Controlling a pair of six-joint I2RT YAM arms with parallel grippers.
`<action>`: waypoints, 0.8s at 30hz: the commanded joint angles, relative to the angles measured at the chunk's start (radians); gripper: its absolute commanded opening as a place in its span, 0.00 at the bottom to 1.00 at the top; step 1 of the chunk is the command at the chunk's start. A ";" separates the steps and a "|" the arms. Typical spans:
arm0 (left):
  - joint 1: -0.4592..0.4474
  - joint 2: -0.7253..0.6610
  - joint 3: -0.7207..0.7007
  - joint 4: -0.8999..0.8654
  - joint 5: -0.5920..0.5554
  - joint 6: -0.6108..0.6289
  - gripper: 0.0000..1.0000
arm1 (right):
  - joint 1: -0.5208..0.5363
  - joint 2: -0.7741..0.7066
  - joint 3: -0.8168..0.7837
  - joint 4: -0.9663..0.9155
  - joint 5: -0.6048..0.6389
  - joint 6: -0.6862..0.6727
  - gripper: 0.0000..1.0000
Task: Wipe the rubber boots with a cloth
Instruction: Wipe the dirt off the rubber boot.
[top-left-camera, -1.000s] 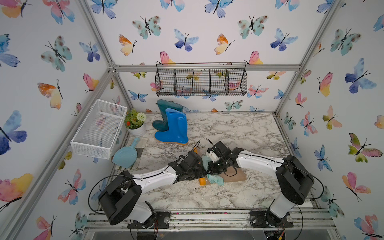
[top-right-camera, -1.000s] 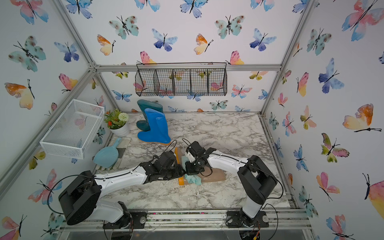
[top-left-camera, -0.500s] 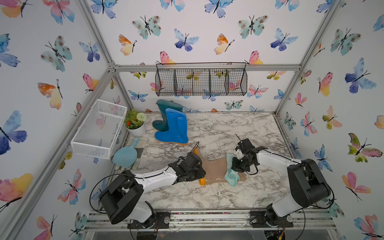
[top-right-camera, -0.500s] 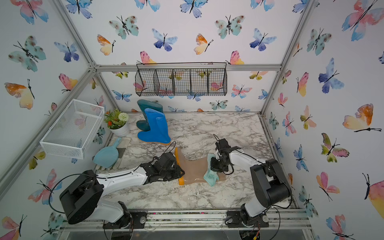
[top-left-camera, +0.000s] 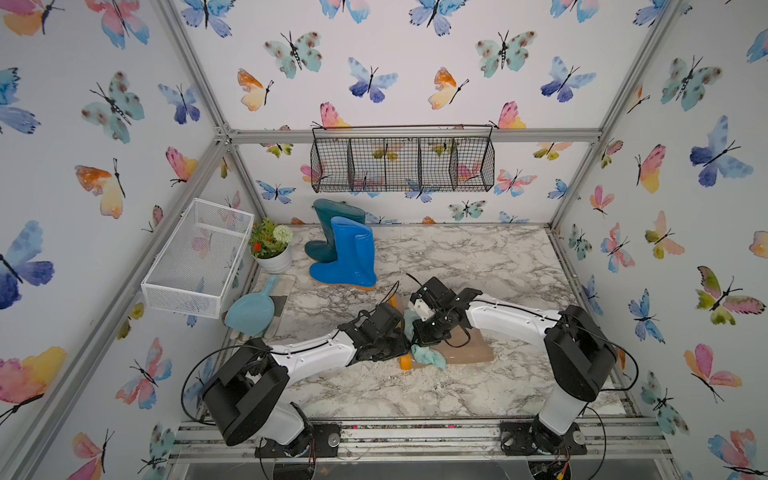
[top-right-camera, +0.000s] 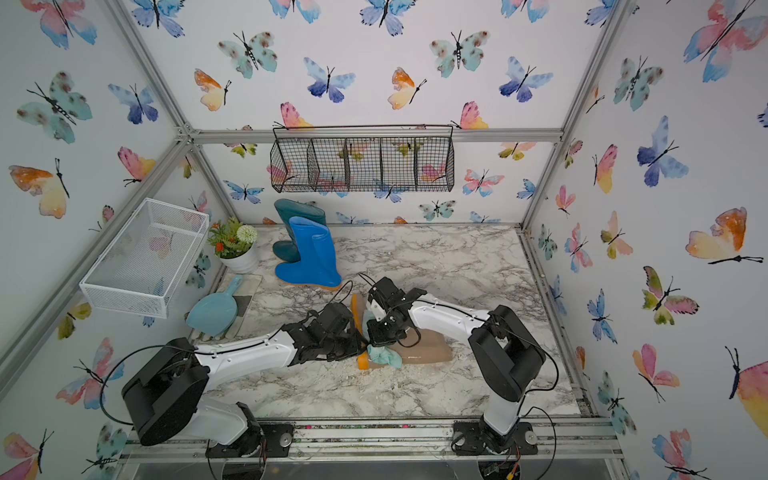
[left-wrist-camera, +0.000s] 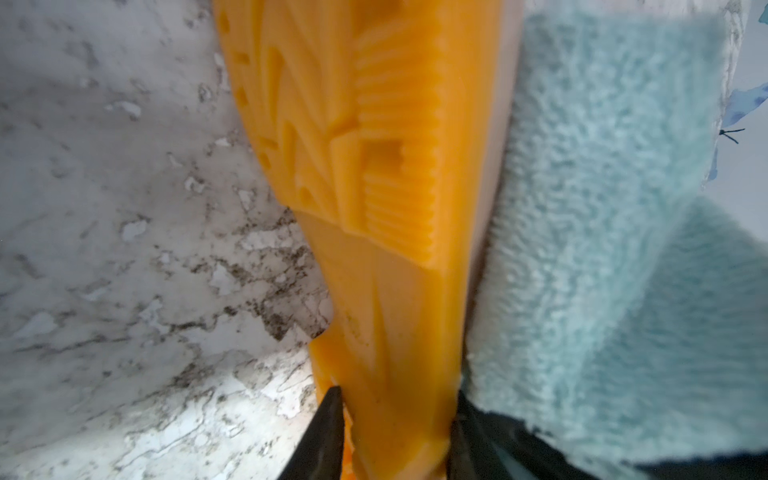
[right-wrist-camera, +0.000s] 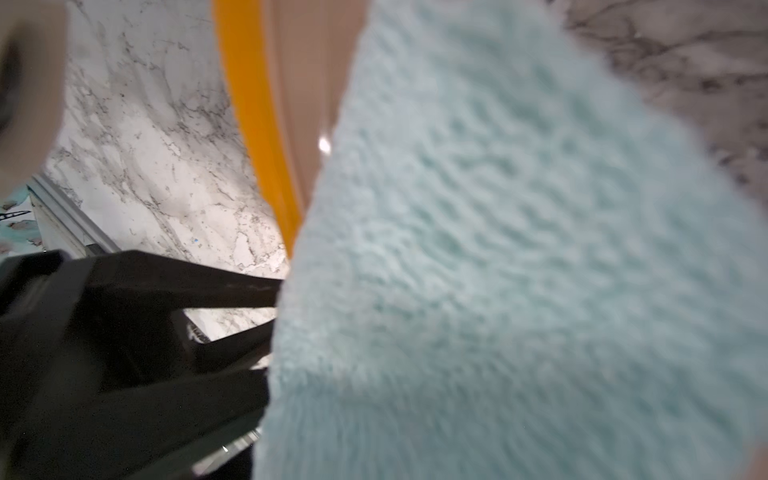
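The beige boot (top-left-camera: 469, 349) lies on its side at the table's front centre, its orange sole (left-wrist-camera: 399, 208) turned toward my left arm. My left gripper (top-left-camera: 401, 332) is shut on that sole, one black finger on each side of it in the left wrist view. My right gripper (top-left-camera: 419, 337) is shut on the pale aqua cloth (top-left-camera: 430, 357), which lies pressed on the boot's foot beside the sole. The cloth (right-wrist-camera: 498, 249) fills the right wrist view and hides those jaws. At the back left, the blue boot (top-left-camera: 347, 253) and the dark teal boot (top-left-camera: 328, 224) stand upright.
A light blue scoop (top-left-camera: 251, 309) lies on a mat at the left edge, near a white flower pot (top-left-camera: 272, 247). A white wire basket (top-left-camera: 199, 257) hangs on the left wall and a black wire basket (top-left-camera: 401, 160) on the back wall. Pale crumbs dot the table's front.
My right gripper swept the cloth along the beige boot to its right end, then back to the foot by the sole. My left gripper's jaws narrowed onto the sole.
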 joint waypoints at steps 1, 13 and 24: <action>0.013 0.021 0.018 0.018 0.010 0.015 0.01 | -0.155 -0.024 -0.096 -0.097 0.053 -0.046 0.02; 0.015 -0.008 -0.033 0.055 0.018 -0.018 0.00 | -0.138 -0.111 -0.170 0.020 -0.031 0.037 0.02; 0.019 -0.021 -0.016 0.023 0.000 -0.012 0.00 | -0.120 -0.092 -0.153 -0.064 0.078 0.017 0.02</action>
